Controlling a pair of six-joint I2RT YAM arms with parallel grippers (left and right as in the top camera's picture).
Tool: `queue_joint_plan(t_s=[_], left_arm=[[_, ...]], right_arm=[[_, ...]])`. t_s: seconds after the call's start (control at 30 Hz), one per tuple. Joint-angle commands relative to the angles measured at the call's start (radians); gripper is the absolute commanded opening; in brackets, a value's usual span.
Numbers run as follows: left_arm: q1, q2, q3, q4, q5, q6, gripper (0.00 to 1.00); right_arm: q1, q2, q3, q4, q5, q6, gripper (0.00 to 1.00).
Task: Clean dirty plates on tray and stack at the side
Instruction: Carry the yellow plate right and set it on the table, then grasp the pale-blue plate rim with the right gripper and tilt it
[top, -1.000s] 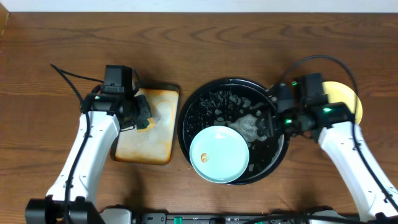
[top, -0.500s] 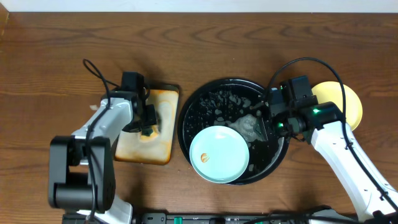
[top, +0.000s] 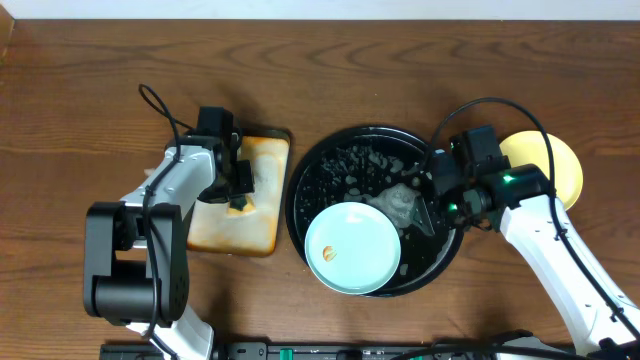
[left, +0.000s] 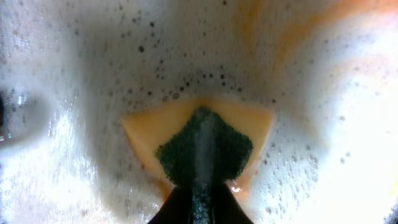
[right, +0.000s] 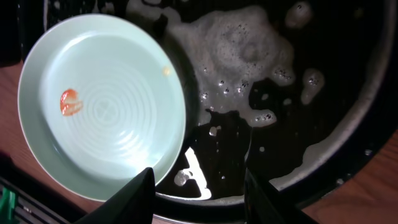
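A pale mint-green plate (top: 352, 248) with an orange smear lies in the front of the round black tray (top: 292, 200). The plate also shows in the right wrist view (right: 102, 102), with the tray's rim (right: 323, 168) below it. A yellow plate (top: 552, 165) sits on the table right of the tray, partly under my right arm. My right gripper (top: 425, 205) (right: 199, 199) is open and empty over the tray's right side, beside the mint plate's edge. My left gripper (top: 238, 195) (left: 200, 205) is shut on a green-and-yellow sponge (left: 202, 146), pressed into foam.
The sponge rests in a small rectangular orange-stained tray (top: 215, 235) left of the black tray. White foam (top: 398, 200) and suds lie in the black tray behind the mint plate. Cables loop behind both arms.
My left arm has swung in while its gripper stays on the sponge, and the small tray has shifted slightly. My right gripper has barely moved over the black tray.
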Motion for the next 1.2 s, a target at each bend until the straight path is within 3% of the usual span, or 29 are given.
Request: queue_joint_plan(t_s=[0.0,0.33,0.57,0.77,0.83,0.93,1.17], left_arm=[[0.002,-0.014,0.035,-0.091,0.009,0.016,0.08],[0.002,-0.279,0.066,-0.178,0.030,0.016,0.08],[0.002,-0.426,0.066,-0.204,0.060,0.008,0.08],[0.002,-0.455,0.066,-0.235,0.077,0.008,0.08],[0.002,-0.454,0.066,-0.246,0.077,0.008,0.08],[0.002,-0.454,0.066,-0.254,0.076,0.009,0.08],[0.002,-0.454,0.066,-0.256,0.081,0.008,0.08]], right_arm=[[0.011,0.003,-0.043,0.005,-0.075,-0.066,0.44],[0.075,0.003,-0.206,0.223,-0.143,-0.001,0.44],[0.169,0.012,-0.347,0.477,-0.003,0.116,0.40],[0.188,0.069,-0.370,0.554,0.106,0.166,0.36],[0.188,0.087,-0.370,0.565,0.106,0.167,0.31],[0.188,0.099,-0.370,0.582,0.106,0.166,0.13],[0.145,0.098,-0.335,0.657,0.237,0.166,0.04]])
